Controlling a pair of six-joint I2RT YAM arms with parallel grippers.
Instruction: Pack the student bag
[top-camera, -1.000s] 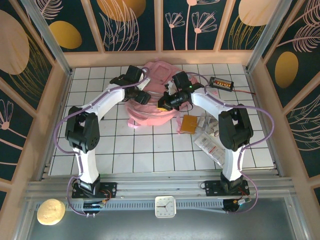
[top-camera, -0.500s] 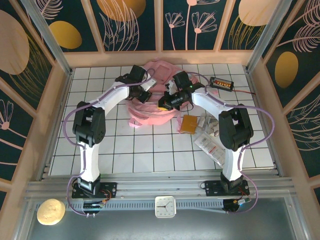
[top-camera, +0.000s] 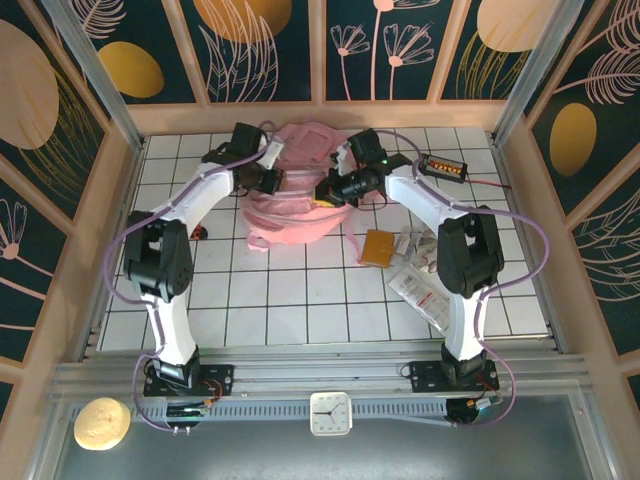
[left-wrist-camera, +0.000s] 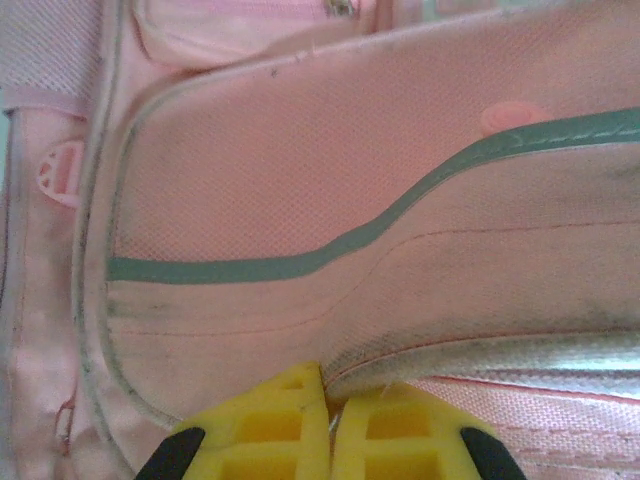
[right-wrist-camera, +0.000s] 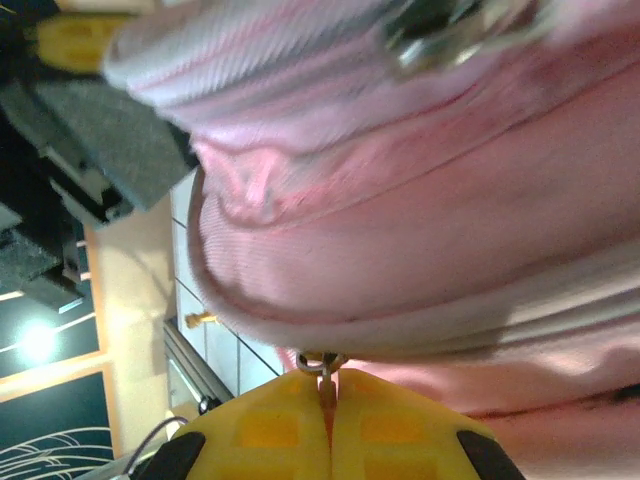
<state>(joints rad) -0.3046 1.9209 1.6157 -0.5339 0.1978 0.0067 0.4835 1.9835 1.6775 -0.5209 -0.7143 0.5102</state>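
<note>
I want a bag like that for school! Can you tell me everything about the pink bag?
The student bag is soft pink fabric, lying slumped at the far side of the tiled table, between the arms. It has textured padding with a grey-green strip and a zip pocket. The left gripper is shut on a padded edge; the right gripper pinches its small metal ring.

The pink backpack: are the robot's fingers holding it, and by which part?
Yes. The left fingers pinch the edge of a fabric panel of the student bag; the right fingers pinch a small metal ring on it.
</note>
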